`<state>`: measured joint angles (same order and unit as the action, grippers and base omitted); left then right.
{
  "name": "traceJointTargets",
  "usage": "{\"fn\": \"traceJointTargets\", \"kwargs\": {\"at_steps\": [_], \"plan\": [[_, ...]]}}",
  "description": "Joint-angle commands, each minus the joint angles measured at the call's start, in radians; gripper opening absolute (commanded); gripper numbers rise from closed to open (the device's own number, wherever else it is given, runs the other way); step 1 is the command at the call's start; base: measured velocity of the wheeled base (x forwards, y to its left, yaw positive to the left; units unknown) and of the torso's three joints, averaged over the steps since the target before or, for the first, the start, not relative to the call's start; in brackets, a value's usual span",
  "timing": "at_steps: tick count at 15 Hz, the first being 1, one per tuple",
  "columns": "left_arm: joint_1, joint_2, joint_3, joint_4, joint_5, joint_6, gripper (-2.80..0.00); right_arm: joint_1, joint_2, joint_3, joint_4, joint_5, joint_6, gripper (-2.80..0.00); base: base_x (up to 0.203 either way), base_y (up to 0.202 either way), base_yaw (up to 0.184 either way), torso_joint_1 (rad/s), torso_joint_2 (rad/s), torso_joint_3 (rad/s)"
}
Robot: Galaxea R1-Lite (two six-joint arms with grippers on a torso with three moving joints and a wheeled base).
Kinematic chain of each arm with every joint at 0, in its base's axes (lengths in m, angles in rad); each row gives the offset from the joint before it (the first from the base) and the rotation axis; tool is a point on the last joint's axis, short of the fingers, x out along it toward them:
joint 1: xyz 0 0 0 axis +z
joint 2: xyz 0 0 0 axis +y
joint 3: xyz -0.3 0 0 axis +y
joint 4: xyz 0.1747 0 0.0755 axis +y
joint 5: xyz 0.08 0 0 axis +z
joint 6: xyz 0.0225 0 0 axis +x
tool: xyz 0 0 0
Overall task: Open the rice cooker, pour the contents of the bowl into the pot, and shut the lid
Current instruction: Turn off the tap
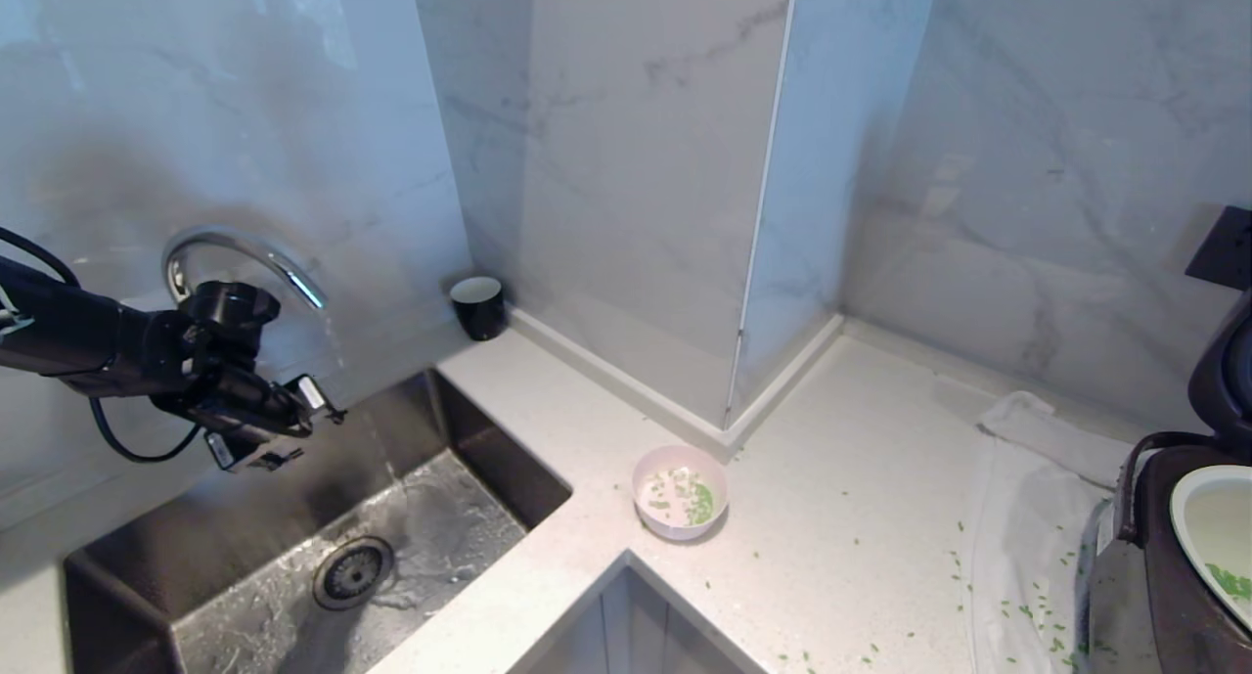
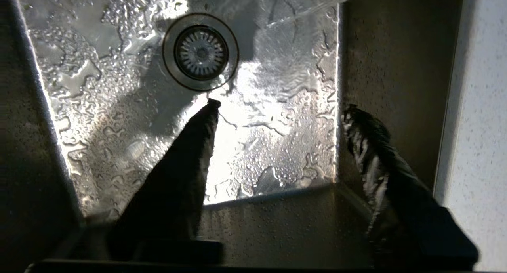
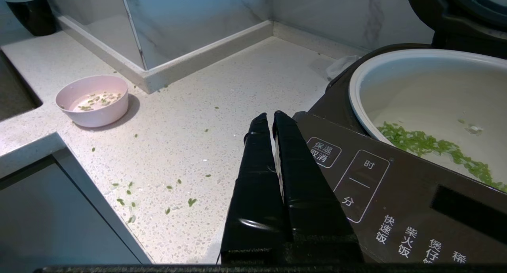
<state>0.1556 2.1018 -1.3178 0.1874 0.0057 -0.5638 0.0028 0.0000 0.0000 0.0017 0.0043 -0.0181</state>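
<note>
Left gripper point(image 2: 277, 110) empty, part-spread over wet steel sink point(image 2: 277, 146); dark brown lid point(image 1: 1223, 371) stood raised. Risk: running tap water wetting gripper.

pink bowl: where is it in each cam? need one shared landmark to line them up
Head view: the pink bowl sits at centre, on the counter by the sink's corner.
Left wrist view: not in it; only the wet sink and the counter's edge show.
Right wrist view: bowl at upper left.
Shared landmark: the black cup by the wall, in head and right wrist views.
</note>
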Motion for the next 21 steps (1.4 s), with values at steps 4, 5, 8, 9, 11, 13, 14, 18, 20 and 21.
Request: {"fn": "traceJointTargets", "kwargs": {"at_steps": [4, 5, 8, 9, 11, 13, 14, 18, 20, 21], "plan": [[0.091, 0.043, -0.041, 0.000, -0.005, 0.030, -2.80, 0.000, 0.002, 0.000, 0.000, 0.000, 0.000, -2.80, 0.000, 0.000, 0.000, 0.000, 0.00, 0.000], [0.115, 0.050, -0.053, 0.000, -0.011, 0.042, -2.80, 0.000, 0.002, 0.000, 0.000, 0.000, 0.000, -2.80, 0.000, 0.000, 0.000, 0.000, 0.00, 0.000], [0.192, 0.092, -0.112, 0.001, -0.025, 0.067, -2.80, 0.000, 0.002, 0.000, 0.000, 0.000, 0.000, -2.80, 0.000, 0.000, 0.000, 0.000, 0.00, 0.000], [0.214, 0.107, -0.135, 0.001, -0.026, 0.076, -2.80, 0.000, 0.002, 0.000, 0.000, 0.000, 0.000, -2.80, 0.000, 0.000, 0.000, 0.000, 0.00, 0.000], [0.238, 0.133, -0.180, 0.001, -0.026, 0.083, -2.80, 0.000, 0.002, 0.000, 0.000, 0.000, 0.000, -2.80, 0.000, 0.000, 0.000, 0.000, 0.00, 0.000], [0.245, 0.152, -0.196, 0.000, -0.023, 0.083, -2.80, 0.000, 0.002, 0.000, 0.000, 0.000, 0.000, -2.80, 0.000, 0.000, 0.000, 0.000, 0.00, 0.000], [0.245, 0.156, -0.208, 0.000, -0.024, 0.081, -2.80, 0.000, 0.002, 0.000, 0.000, 0.000, 0.000, -2.80, 0.000, 0.000, 0.000, 0.000, 0.00, 0.000], [0.251, 0.164, -0.277, 0.001, -0.026, 0.075, -2.80, 0.000, 0.002, 0.000, 0.000, 0.000, 0.000, -2.80, 0.000, 0.000, 0.000, 0.000, 0.00, 0.000], [0.249, 0.165, -0.297, 0.001, -0.026, 0.073, -2.80, 0.000, 0.002, 0.000, 0.000, 0.000, 0.000, -2.80, 0.000, 0.000, 0.000, 0.000, 0.00, 0.000], [0.249, 0.166, -0.305, 0.001, -0.026, 0.072, -2.80, 0.000, 0.002, 0.000, 0.000, 0.000, 0.000, -2.80, 0.000, 0.000, 0.000, 0.000, 0.00, 0.000]]}}
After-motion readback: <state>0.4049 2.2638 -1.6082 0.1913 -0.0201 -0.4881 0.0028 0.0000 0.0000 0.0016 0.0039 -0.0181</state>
